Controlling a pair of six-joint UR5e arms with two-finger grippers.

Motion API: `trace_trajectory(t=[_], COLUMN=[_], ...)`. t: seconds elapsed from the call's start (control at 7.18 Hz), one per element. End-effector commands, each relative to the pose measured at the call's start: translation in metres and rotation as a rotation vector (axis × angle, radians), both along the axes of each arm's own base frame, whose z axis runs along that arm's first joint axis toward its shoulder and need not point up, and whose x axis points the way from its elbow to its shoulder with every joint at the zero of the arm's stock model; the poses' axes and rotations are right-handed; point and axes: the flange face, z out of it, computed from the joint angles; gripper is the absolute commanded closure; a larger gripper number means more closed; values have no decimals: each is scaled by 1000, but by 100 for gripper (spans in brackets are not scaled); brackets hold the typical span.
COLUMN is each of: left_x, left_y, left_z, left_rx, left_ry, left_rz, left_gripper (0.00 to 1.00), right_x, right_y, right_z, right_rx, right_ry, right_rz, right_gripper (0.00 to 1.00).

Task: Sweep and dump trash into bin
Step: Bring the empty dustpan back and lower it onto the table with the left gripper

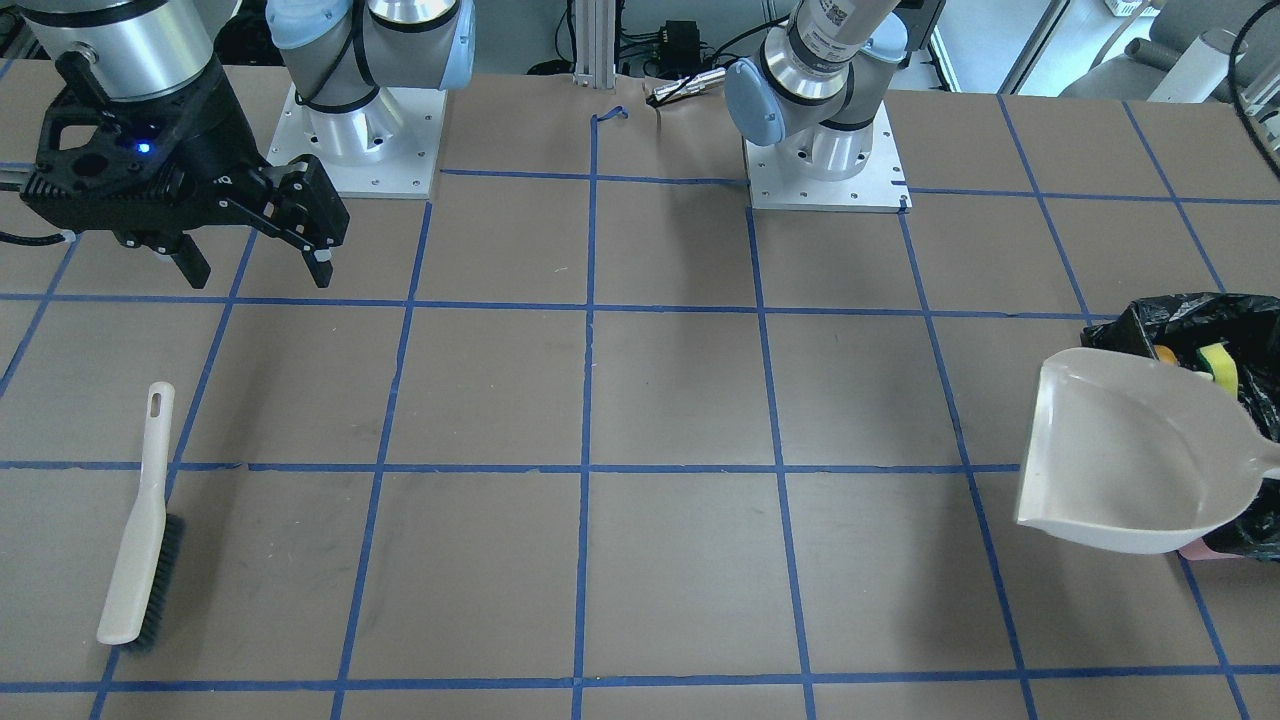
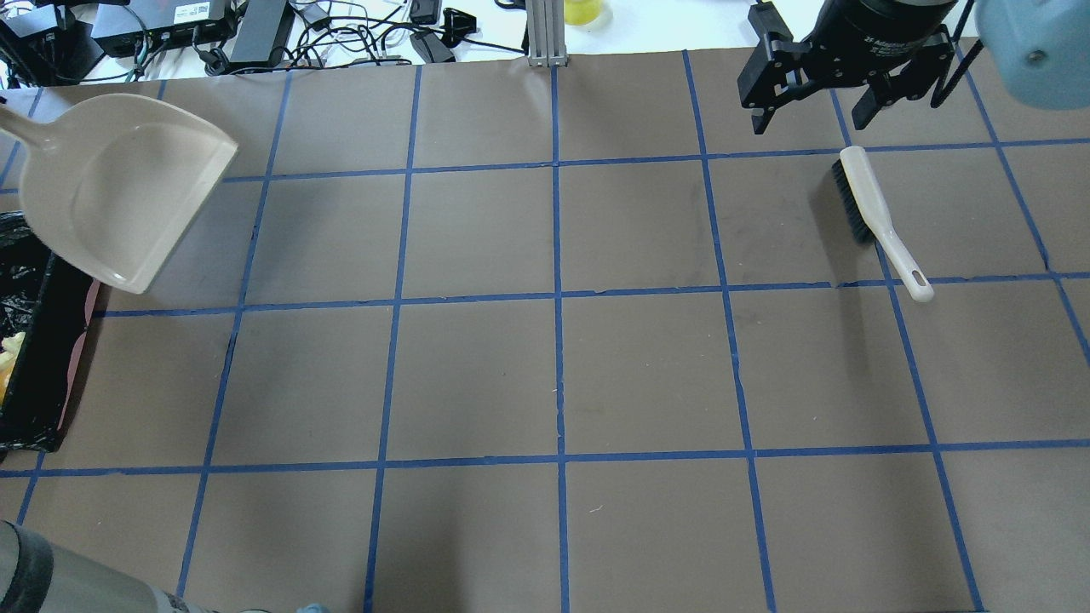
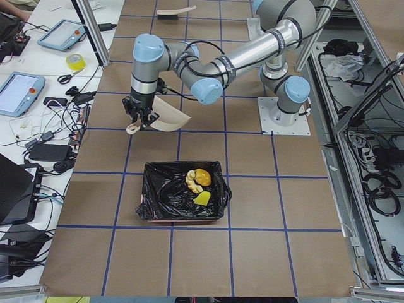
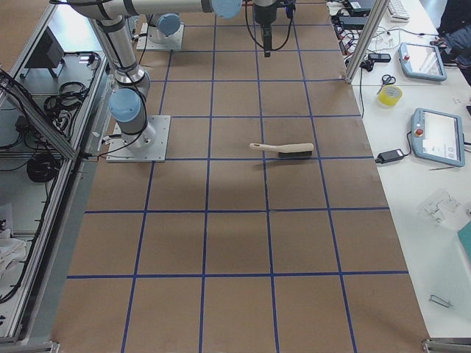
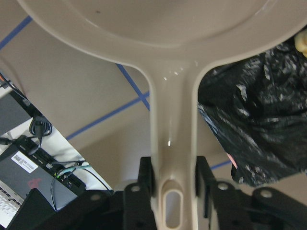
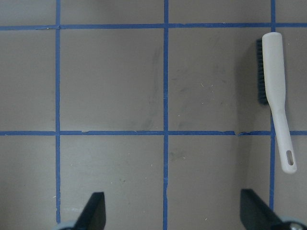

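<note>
Beside the bin: the dustpan hangs over the table, empty, near the bin but apart from it.
Left gripper: clamped on the dustpan's handle, one finger at each side, just above the hanging hole.
Trash: all inside the bin on the black liner: the potato-like lump, the crescent slice touching it, and the sponge just beside.
Right gripper: jaws apart, holding nothing, above the table near the brush, which lies flat.
Step in hand: the dump looks done, so I judge the dustpan must now be set down.
To do it well: lower it level onto bare table, away from the liner's loose edge, and release only when it rests.
</note>
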Motion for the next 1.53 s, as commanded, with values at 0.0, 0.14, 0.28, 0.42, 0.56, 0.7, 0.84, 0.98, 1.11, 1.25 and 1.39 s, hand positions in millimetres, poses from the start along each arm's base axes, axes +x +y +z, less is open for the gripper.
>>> trace_trajectory(t=[0.0, 0.14, 0.28, 0.42, 0.56, 0.7, 0.84, 0.98, 1.11, 1.25, 1.39], left_x=[-72, -115, -125, -134, -152, -160, -164, -167, -174, -180, -180], left_y=[-25, -36, -45, -51, -60, -63, -65, -67, -68, -70, -69], left_z=[-51, -71, -87, -109, -128, -145, -156, -166, -174, -179, -184], left_rx=[40, 59, 74, 101, 122, 149, 161, 176, 191, 195, 206], left_ry=[120, 159, 178, 201, 198, 193, 210, 201, 170, 151, 152], left_rz=[186, 256, 316, 386, 365, 367, 406, 409, 400, 394, 393], left_gripper=[100, 100, 100, 100, 100, 100, 100, 100, 100, 100, 100], right_x=[0, 0, 0, 0, 0, 0, 0, 0, 0, 0, 0], right_y=[0, 0, 0, 0, 0, 0, 0, 0, 0, 1, 1], right_z=[0, 0, 0, 0, 0, 0, 0, 0, 0, 1, 1], right_rx=[0, 0, 0, 0, -2, 0, -2, 0, 0, -2, -2], right_ry=[0, 0, 1, 1, 1, 1, 0, 1, 1, 2, 1], right_rz=[0, 2, 0, 2, 0, 2, 2, 0, 0, 2, 0], right_gripper=[0, 0, 0, 0, 0, 0, 0, 0, 0, 0, 0])
